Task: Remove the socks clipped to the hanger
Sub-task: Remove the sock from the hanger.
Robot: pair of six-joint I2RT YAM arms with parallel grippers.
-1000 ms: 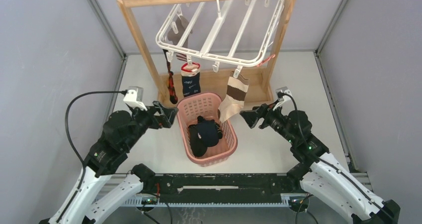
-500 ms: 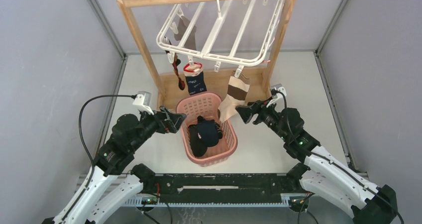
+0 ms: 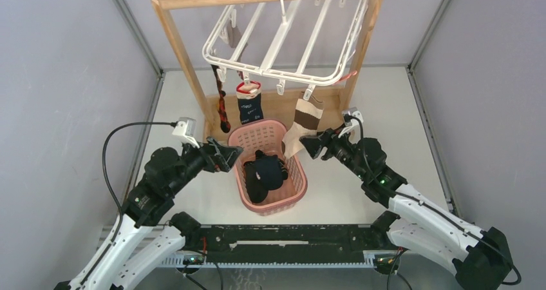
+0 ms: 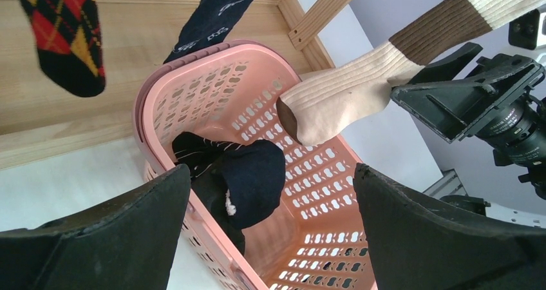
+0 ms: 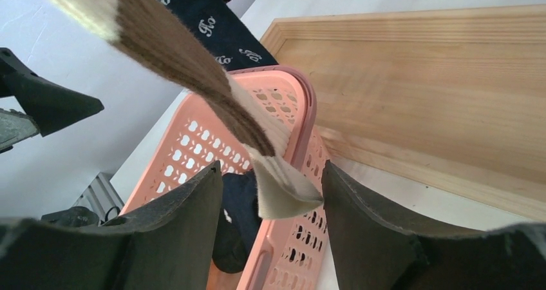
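The white hanger (image 3: 283, 42) hangs by its hook from the wooden rack. Clipped to its near edge are a red-yellow argyle sock (image 3: 222, 109), a dark sock with red-white cuff (image 3: 249, 106) and a brown-and-cream banded sock (image 3: 302, 122). Another sock (image 3: 233, 35) hangs at the hanger's far left. My right gripper (image 3: 308, 145) is open, with the banded sock's cream toe (image 5: 283, 190) between its fingers, touching neither. My left gripper (image 3: 235, 154) is open and empty at the left rim of the pink basket (image 3: 293, 187). Black socks (image 3: 264, 174) lie in the basket.
The wooden rack (image 3: 187, 64) stands on a flat wooden base (image 5: 418, 77) just behind the basket. Grey walls close in both sides. In the left wrist view the basket (image 4: 309, 174) lies below my fingers, and the right gripper (image 4: 463, 103) is opposite.
My right gripper has moved left, up to the banded sock's toe. My left gripper has moved right to the basket's rim. The hanger and its socks have swung a little.
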